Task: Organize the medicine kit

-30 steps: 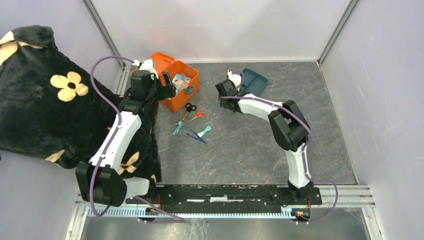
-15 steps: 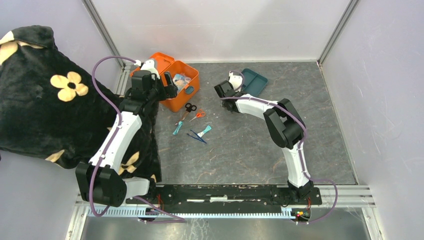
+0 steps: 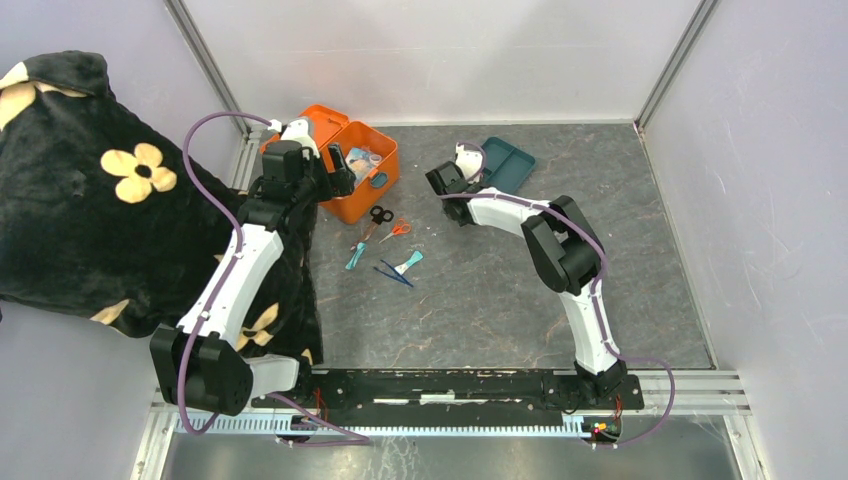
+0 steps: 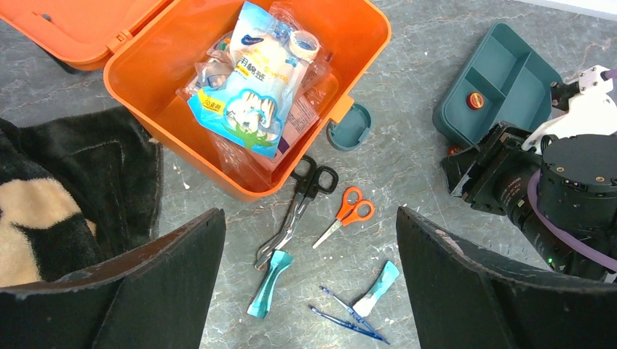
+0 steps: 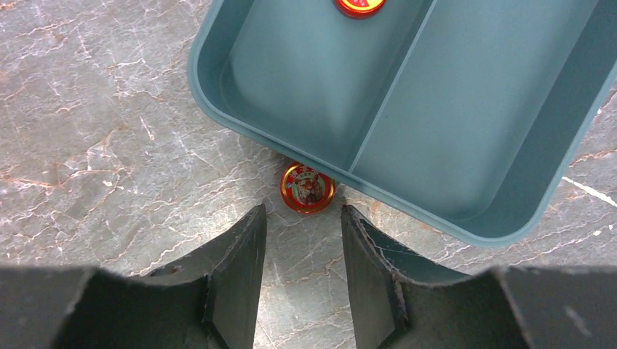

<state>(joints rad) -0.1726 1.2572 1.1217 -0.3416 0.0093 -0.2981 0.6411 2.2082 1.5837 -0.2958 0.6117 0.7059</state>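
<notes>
The left arm reaches out from its base, over a black blanket with yellow flowers [image 3: 90,200], and bends toward the far left corner of the table. Its wrist hangs above the table just beside the medicine kit [image 4: 174,51]. The left gripper [image 4: 309,291] slants out to the right with its two fingers spread wide, and there is nothing between them.

The right arm rises from its base, bends at the elbow and stretches left across the table. The right gripper [image 5: 302,247] sits low by the near edge of the teal tray [image 5: 466,109]. Its fingers stand a little apart with nothing between them. A small round red tin [image 5: 308,187] lies on the table just past the fingertips, touching the outside wall of the tray.

The medicine kit is an orange box near the far left corner, and its lid lies flat open behind it. Inside are a blue and white packet [image 4: 247,94], some clear wrapped packets and a small roll.

The teal tray has three parts. One part holds a second red tin [image 4: 474,100]. I cannot see anything in the other parts.

On the table in front of the kit lie black scissors [image 4: 305,193], orange scissors [image 4: 348,214] and blue tweezers [image 4: 345,316].
</notes>
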